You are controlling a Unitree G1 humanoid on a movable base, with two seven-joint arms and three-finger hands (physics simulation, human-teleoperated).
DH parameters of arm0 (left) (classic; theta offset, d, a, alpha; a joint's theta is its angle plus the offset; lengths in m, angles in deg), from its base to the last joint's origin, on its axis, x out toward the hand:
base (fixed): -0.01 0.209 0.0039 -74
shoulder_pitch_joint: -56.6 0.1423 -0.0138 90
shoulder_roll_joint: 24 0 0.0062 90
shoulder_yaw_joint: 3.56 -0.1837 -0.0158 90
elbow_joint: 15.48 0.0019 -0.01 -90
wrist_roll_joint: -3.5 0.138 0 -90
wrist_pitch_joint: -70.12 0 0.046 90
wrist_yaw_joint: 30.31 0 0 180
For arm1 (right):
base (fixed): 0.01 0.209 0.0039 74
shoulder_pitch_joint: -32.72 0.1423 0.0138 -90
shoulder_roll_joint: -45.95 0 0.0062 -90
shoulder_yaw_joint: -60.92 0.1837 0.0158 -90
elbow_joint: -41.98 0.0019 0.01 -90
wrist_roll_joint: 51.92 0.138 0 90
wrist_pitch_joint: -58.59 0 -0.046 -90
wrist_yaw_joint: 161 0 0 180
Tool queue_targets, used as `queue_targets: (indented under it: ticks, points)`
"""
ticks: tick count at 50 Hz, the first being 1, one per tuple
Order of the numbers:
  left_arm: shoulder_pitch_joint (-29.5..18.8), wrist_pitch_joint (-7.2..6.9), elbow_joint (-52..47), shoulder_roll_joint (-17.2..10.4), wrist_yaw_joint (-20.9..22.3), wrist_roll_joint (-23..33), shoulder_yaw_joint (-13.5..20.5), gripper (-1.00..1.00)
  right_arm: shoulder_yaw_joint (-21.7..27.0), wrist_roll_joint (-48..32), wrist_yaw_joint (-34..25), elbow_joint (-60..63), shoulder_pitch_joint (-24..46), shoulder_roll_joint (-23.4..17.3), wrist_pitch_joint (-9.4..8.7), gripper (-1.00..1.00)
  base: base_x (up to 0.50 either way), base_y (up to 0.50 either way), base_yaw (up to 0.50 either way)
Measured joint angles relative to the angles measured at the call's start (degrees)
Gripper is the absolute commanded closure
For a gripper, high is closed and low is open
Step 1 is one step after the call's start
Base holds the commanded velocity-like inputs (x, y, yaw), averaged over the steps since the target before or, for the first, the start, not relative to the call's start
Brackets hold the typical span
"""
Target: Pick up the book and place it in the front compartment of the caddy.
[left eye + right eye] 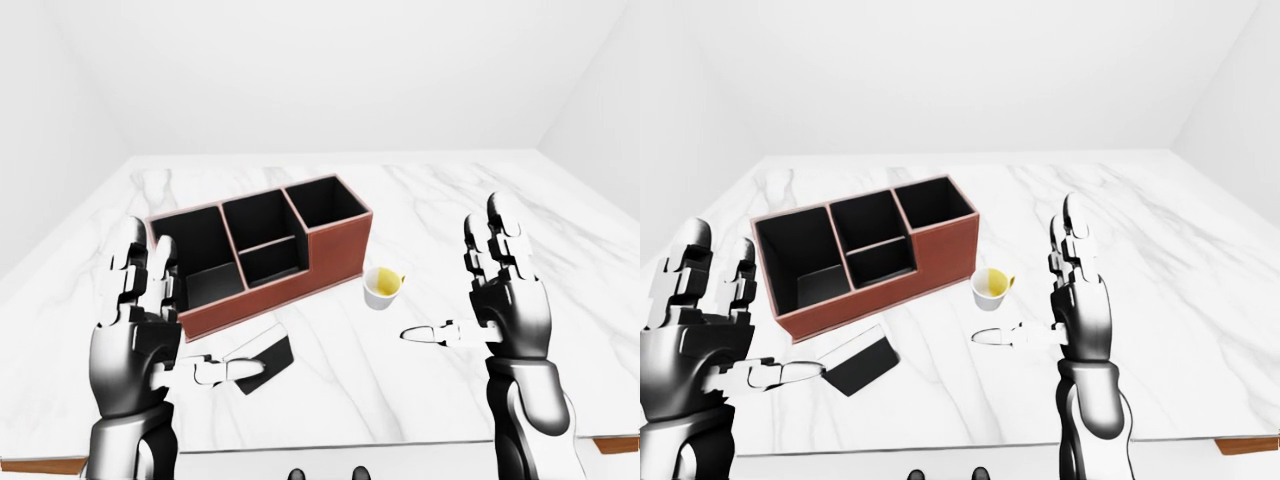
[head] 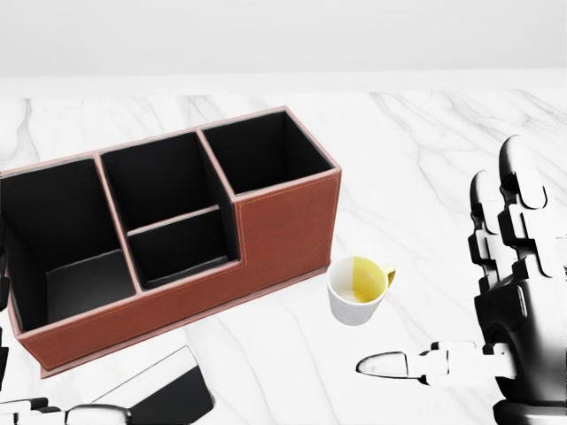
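Note:
The book (image 1: pixel 268 358) is a thin dark cover lying flat on the white marble table, just below the caddy's lower wall. The caddy (image 1: pixel 335 250) is brown outside and black inside, with several open compartments, all empty. My left hand (image 1: pixel 180 315) is open, fingers upright, at the left of the left-eye view; its thumb tip overlaps the book's left edge in that view. My right hand (image 1: pixel 455 285) is open and empty, fingers upright, to the right of the cup.
A small white cup (image 1: pixel 383 288) with a yellow inside stands by the caddy's lower right corner, between caddy and right hand. The marble table (image 1: pixel 450 195) stretches on to the top and right. Its wooden edge (image 1: pixel 618 445) shows at the bottom.

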Motion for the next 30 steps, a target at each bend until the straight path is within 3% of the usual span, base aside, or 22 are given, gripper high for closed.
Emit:
queue_targets:
  ticks: [18,30]
  points:
    - [-0.3,0.00,-1.2,0.5,0.8,-0.7,1.4,-1.00,-0.3,0.2,0.0,0.5,0.1,0.0,0.00,-0.99,0.50,0.00,0.00]
    - [-0.1,0.00,-1.4,0.7,1.0,-0.9,1.8,-1.00,-0.2,0.6,0.2,0.6,0.0,0.1,0.00,-0.99,0.00,0.00,0.00]
